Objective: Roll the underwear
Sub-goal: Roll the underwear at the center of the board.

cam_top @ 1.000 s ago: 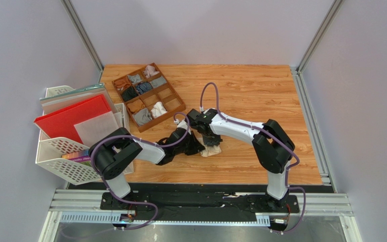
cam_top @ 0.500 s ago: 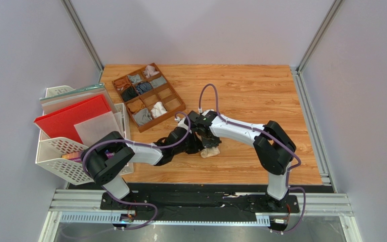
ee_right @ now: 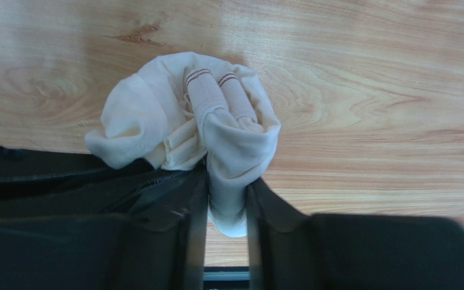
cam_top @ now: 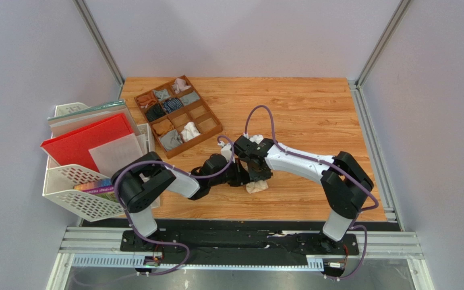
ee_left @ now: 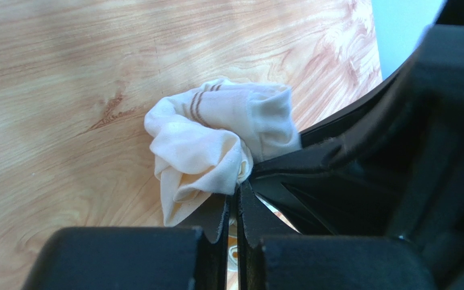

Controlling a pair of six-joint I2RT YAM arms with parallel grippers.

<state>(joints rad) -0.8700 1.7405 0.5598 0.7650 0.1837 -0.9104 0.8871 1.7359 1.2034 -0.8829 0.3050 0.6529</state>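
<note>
Furthest left stands the file rack (cam_top: 71,190), well apart from the work. The compartment tray (cam_top: 195,142) of small rolled garments lies next, off toward the far left of where my arms meet.

My left gripper (ee_left: 235,208) is closed, its tips meeting right at the near edge of the cream underwear (ee_left: 210,142). I cannot tell whether a thin fold is caught between them.

The underwear sits on the tabletop (cam_top: 313,115) near its middle, bunched into a lumpy ball, not a tidy roll. From the left wrist it lies straight ahead and a little left of the tips. It is slightly wider across than deep, and its striped waistband wraps over the top and runs toward the right gripper (ee_right: 226,226).

That gripper comes in from the other side and is slightly open around a hanging fold of the same cloth, which fills the gap between its fingers. I cannot judge how firmly it is held.

Both grippers touch the bundle, so neither arm is meaningfully nearer. The two gripper heads sit just beside each other, and I judge that to be the tight spot for any move.

To the right and on the far side the wood is bare up to the frame rails. The near edge of the tabletop is close behind the bundle.
</note>
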